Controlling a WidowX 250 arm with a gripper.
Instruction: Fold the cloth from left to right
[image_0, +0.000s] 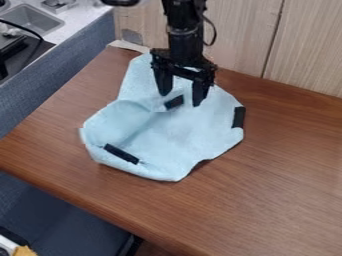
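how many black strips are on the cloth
3 black strips on the cloth: one by the gripper, one at the right edge, one at the lower left; folds may hide more.

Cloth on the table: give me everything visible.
Pale blue, soft-looking cloth, lying rumpled on the brown wood-look table, creased and bulging toward image left. Three black strips on it: lower left, right edge, upper middle. The open gripper hangs over the upper part; can't tell if they touch.

My arm (182, 46) is black and segmented, with a thin dark cable (214, 33) looping out beside it, a knobbly housing (182, 69), seemingly bolted, and black, tapering fingers (163, 82).
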